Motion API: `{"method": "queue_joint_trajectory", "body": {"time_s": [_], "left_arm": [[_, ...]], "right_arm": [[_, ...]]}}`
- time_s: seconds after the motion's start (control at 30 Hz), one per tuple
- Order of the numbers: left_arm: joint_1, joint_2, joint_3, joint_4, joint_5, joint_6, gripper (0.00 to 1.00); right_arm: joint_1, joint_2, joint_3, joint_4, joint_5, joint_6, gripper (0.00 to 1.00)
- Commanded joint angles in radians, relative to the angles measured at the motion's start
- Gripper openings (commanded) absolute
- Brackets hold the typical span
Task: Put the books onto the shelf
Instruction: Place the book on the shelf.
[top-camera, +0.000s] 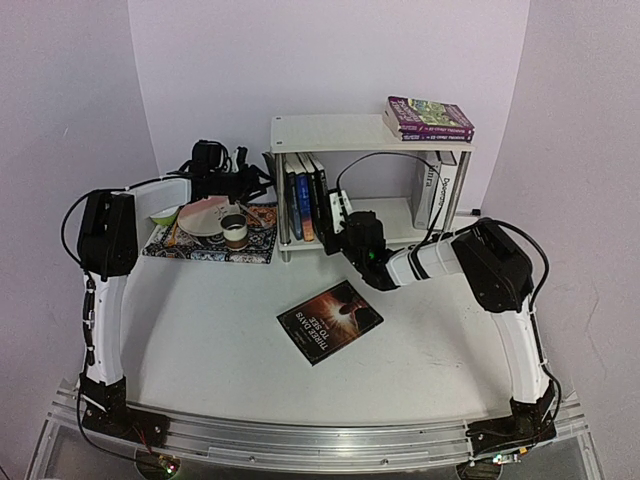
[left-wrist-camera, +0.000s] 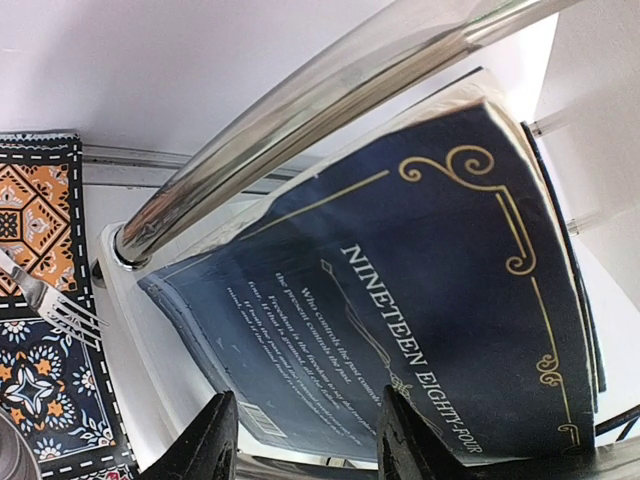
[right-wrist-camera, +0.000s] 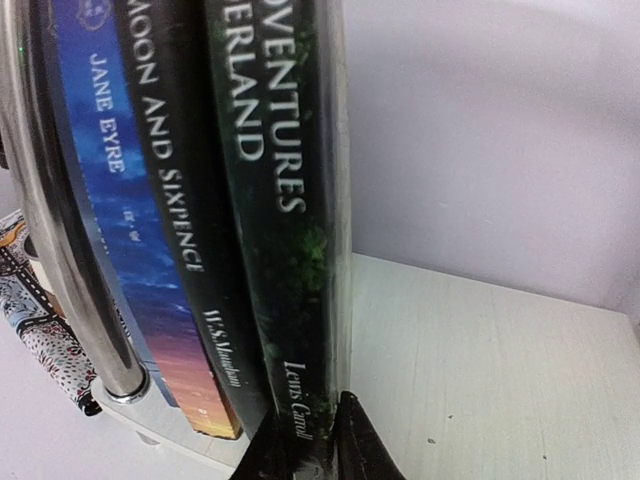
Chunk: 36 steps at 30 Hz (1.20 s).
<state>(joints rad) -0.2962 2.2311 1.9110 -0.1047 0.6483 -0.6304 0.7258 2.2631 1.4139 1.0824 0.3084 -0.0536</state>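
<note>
My right gripper (right-wrist-camera: 308, 452) has its black fingertips set close on either side of the foot of a green book (right-wrist-camera: 285, 200), a glossy spine with pale lettering. I cannot tell whether they are pinching it. That book stands upright on the lower board of the shelf (right-wrist-camera: 480, 370), which is matt white and faintly grained. It touches a black book (right-wrist-camera: 175, 220), and next to that stands a blue book (right-wrist-camera: 110, 200) whose spine fades to orange at the bottom.

My left gripper (left-wrist-camera: 305, 445) is about half open with nothing between its dark, wedge-shaped fingers (left-wrist-camera: 205, 445). Just past them a dark blue book (left-wrist-camera: 430, 330) with gilt scrollwork leans at the left end of that board. A polished chrome tube (left-wrist-camera: 300, 130) crosses in front of it. To the left lies a patterned cloth mat (left-wrist-camera: 40, 250) with a steel fork (left-wrist-camera: 50, 300) on it.

The shelf stands at the far edge of the desk (top-camera: 200, 330). Two purple paperbacks (top-camera: 430, 118) lie flat at the right end of its top board, and a thick white book (top-camera: 432, 190) stands upright below them. A dark paperback (top-camera: 330, 320) lies flat near the desk's middle, well apart from the shelf.
</note>
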Motion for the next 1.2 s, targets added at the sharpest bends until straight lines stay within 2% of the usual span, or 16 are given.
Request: {"method": "queue_joint_trajectory", "body": {"time_s": [0.0, 0.13, 0.57, 0.83, 1.17], "left_arm": [[-0.006, 0.004, 0.059, 0.028, 0.025, -0.009, 0.48], [-0.008, 0.012, 0.072, 0.029, 0.032, -0.014, 0.48], [-0.013, 0.041, 0.110, 0.028, 0.035, -0.023, 0.47], [-0.012, 0.068, 0.148, 0.028, 0.036, -0.034, 0.46], [-0.013, 0.085, 0.176, 0.028, 0.043, -0.039, 0.45]], "right_arm": [[0.026, 0.012, 0.074, 0.038, -0.054, -0.001, 0.19], [0.032, 0.006, 0.062, 0.036, -0.038, 0.011, 0.29], [0.035, -0.095, -0.083, 0.040, -0.030, -0.008, 0.40], [0.034, -0.085, -0.079, 0.047, -0.022, -0.048, 0.15], [0.029, -0.036, -0.001, 0.046, -0.009, -0.090, 0.08]]}}
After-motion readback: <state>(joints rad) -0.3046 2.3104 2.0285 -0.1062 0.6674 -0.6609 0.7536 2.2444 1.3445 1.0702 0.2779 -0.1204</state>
